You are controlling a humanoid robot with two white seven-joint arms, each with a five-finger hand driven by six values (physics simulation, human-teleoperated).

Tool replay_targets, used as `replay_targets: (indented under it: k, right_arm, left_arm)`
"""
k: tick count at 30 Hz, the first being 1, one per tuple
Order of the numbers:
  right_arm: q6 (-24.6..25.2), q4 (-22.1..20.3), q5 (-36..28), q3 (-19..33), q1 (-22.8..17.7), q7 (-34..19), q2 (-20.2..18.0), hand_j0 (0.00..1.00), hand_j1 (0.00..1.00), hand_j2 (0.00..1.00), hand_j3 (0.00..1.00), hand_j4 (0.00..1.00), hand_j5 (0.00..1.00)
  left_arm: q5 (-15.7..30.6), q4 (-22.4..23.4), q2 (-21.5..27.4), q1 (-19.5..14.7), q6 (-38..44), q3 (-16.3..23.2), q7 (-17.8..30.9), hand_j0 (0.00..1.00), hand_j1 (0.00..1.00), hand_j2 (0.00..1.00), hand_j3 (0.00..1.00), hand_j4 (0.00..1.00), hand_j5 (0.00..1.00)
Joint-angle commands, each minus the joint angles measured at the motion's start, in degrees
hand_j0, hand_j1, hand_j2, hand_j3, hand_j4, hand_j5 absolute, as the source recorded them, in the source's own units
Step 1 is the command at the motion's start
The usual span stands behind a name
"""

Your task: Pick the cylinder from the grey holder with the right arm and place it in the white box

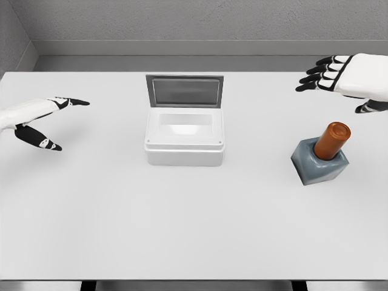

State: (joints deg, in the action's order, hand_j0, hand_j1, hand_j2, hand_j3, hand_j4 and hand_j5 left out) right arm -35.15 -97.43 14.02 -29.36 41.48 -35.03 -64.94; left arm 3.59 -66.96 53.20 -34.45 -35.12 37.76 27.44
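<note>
An orange-brown cylinder stands tilted in a grey holder on the right side of the table. My right hand hovers above and behind it, fingers spread and holding nothing, well apart from the cylinder. The white box sits at the table's middle with its lid standing open at the back. My left hand rests at the far left, fingers extended and empty.
The white table spans the view, with a grey wall behind its far edge and the front edge near the bottom of the picture.
</note>
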Motion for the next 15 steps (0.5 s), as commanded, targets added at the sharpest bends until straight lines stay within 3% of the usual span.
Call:
replay_targets:
  k: [1,3,5,7,9,15]
  right_arm:
    - [0.2,-0.1,-0.2,0.0,0.0,0.0,0.1,1.00,1.00,1.00,1.00,1.00,1.00]
    - [0.2,0.0,-0.2,0.0,-0.1,0.0,0.2,1.00,1.00,1.00,1.00,1.00,1.00]
    - [0.2,0.0,-0.2,0.0,-0.2,0.0,0.1,1.00,1.00,1.00,1.00,1.00,1.00]
    - [0.2,0.8,-0.2,0.0,-0.4,0.0,-0.7,1.00,1.00,1.00,1.00,1.00,1.00]
    - [0.2,2.1,-0.1,0.0,-0.9,0.0,-2.1,1.00,1.00,1.00,1.00,1.00,1.00]
    - [0.2,2.3,1.6,-0.6,-2.3,0.0,-2.6,1.00,1.00,1.00,1.00,1.00,1.00]
  left_arm:
    - [0.5,0.1,0.1,0.0,0.1,-0.1,0.0,1.00,1.00,1.00,1.00,1.00,1.00]
    - [0.7,1.0,0.0,0.0,0.1,-0.1,-0.1,1.00,1.00,1.00,1.00,1.00,1.00]
    - [7.5,4.4,-2.0,0.0,0.1,0.9,-1.1,1.00,1.00,1.00,1.00,1.00,1.00]
    - [20.7,6.0,-1.8,-1.2,0.1,11.6,-7.1,1.00,1.00,1.00,1.00,1.00,1.00]
    - [27.7,5.7,-2.0,-1.8,0.1,17.2,-9.5,1.00,1.00,1.00,1.00,1.00,1.00]
    - [34.6,4.6,-3.2,-2.3,0.1,20.2,-9.5,1.00,1.00,1.00,1.00,1.00,1.00]
